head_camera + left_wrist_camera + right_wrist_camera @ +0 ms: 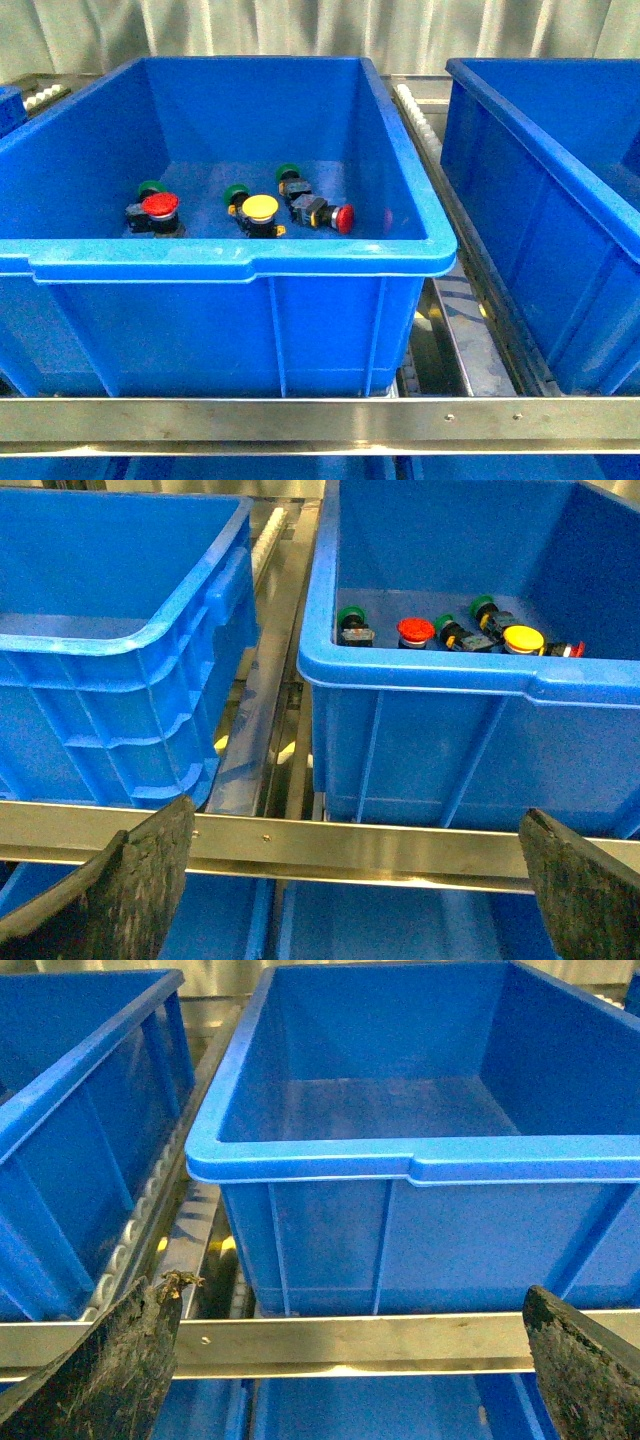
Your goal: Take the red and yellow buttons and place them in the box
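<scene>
Three task switches sit on the floor of the central blue bin [230, 262], spread across the lower middle of the front view. Furthest left, the left red button [160, 205] stands cap-up, with a first green switch [151, 187] just behind it. Near the centre, the yellow button [261, 208] also faces up, and a second green switch [236, 193] sits just beside it at its upper left. Further right, a third green switch [288, 173] lies close to the right red button [343, 219], which is tipped on its side with its cap turned toward the right edge. A roller track [412, 108] and then a second blue bin [520, 140] fill the right of the frame, and a steel rail [320, 420] crosses the bottom. In its wrist view the left gripper [355, 815] is spread wide and grasps nothing, its dark pads [140, 880] well apart, facing the bin that holds the buttons. The right gripper [350, 1287] is likewise released, with nothing between its pads.
</scene>
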Robot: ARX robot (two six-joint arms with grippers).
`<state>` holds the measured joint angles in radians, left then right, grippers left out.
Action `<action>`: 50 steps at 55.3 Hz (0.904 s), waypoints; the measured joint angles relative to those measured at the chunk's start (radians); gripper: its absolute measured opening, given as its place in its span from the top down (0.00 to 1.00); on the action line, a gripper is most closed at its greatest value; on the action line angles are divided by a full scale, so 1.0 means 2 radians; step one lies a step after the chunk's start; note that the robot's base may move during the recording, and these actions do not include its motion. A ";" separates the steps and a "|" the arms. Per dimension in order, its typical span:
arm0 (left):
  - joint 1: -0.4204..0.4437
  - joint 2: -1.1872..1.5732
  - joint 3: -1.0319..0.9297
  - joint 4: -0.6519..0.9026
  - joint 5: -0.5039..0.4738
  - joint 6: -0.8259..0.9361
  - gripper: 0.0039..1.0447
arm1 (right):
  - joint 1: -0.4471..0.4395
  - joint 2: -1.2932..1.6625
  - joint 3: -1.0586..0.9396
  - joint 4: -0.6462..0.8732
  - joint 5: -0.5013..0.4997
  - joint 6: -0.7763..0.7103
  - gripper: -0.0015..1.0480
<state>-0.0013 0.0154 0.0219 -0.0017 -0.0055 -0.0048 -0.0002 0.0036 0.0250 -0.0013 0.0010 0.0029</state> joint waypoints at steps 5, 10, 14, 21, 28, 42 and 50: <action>-0.052 0.101 0.055 -0.089 -0.152 -0.078 0.07 | 0.000 0.000 0.000 0.000 0.001 0.000 0.06; -0.027 0.213 0.122 -0.011 -0.118 -0.084 0.07 | 0.000 0.000 0.000 0.000 0.000 0.000 0.06; 0.007 0.281 0.179 0.040 -0.072 -0.079 0.07 | 0.000 0.000 0.000 0.000 0.000 0.000 0.06; 0.033 0.387 0.272 0.092 -0.018 -0.061 0.07 | 0.000 0.000 0.000 0.000 0.000 0.000 0.06; 0.031 0.493 0.354 0.115 -0.010 -0.042 0.07 | 0.000 0.000 0.000 0.000 0.000 0.000 0.06; -0.043 0.713 0.537 0.095 -0.047 -0.034 0.07 | 0.000 0.000 0.000 0.000 0.000 0.000 0.06; -0.088 0.789 0.614 0.062 -0.072 -0.052 0.07 | 0.000 0.000 0.000 0.000 0.000 0.000 0.06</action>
<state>-0.1780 1.5932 1.2499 0.1215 -0.1497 -0.1093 -0.0002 0.0036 0.0250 -0.0013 0.0006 0.0029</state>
